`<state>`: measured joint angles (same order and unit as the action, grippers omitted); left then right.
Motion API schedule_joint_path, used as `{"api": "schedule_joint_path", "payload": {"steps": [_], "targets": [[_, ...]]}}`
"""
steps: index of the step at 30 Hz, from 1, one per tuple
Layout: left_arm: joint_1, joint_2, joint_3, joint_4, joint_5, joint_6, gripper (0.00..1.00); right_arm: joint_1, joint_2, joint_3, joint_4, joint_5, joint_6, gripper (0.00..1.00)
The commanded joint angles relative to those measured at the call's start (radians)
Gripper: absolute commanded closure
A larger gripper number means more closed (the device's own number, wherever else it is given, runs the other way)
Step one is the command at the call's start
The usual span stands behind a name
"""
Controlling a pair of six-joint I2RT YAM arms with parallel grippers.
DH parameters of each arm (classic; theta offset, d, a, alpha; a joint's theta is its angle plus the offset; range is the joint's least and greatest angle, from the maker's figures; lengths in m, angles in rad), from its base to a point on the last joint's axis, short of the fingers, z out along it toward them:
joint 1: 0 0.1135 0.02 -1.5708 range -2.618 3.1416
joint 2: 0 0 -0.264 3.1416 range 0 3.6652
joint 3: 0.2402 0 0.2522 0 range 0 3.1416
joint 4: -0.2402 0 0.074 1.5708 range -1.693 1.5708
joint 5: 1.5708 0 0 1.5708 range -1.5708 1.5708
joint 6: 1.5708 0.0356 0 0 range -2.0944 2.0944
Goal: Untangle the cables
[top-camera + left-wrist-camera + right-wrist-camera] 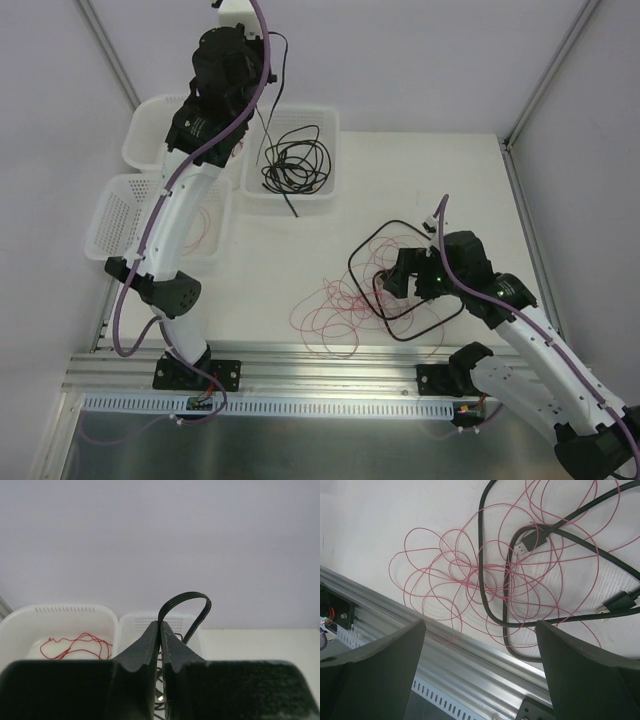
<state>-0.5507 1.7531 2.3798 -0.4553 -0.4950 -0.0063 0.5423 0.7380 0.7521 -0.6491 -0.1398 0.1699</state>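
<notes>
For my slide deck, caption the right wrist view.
Open right hand hovers above red wires tangled with a black cable.

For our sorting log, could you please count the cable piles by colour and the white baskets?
White baskets: 3
Black cable piles: 2 (black coil in a basket, black loop on the table)
Red wire piles: 3 (red bundles in two baskets, red tangle on the table)
Total: 8

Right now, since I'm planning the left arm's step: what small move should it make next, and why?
Probably open the left gripper: it is shut on a loop of the flat black cable, which hangs down into the white perforated plastic basket and lies coiled there, so releasing should drop the rest in.
</notes>
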Motion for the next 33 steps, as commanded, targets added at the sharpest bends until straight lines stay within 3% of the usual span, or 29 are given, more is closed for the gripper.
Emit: {"api": "schedule_joint_path", "payload": {"steps": [1,15,22,33], "targets": [[0.041,0.019,0.019,0.191,0.042,0.029,0.96,0.005,0.027,0.053,-0.004,-0.033,-0.035,0.03],[0.158,0.140,-0.014,0.380,0.121,0.009,0.95,0.007,0.074,0.024,-0.024,-0.096,-0.076,0.02],[0.186,0.207,-0.154,0.510,0.124,0.008,0.95,0.007,0.081,0.004,-0.020,-0.104,-0.083,0.01],[0.190,0.339,-0.349,0.517,0.159,-0.024,0.93,0.007,0.055,0.001,-0.034,-0.092,-0.079,0.00]]}}
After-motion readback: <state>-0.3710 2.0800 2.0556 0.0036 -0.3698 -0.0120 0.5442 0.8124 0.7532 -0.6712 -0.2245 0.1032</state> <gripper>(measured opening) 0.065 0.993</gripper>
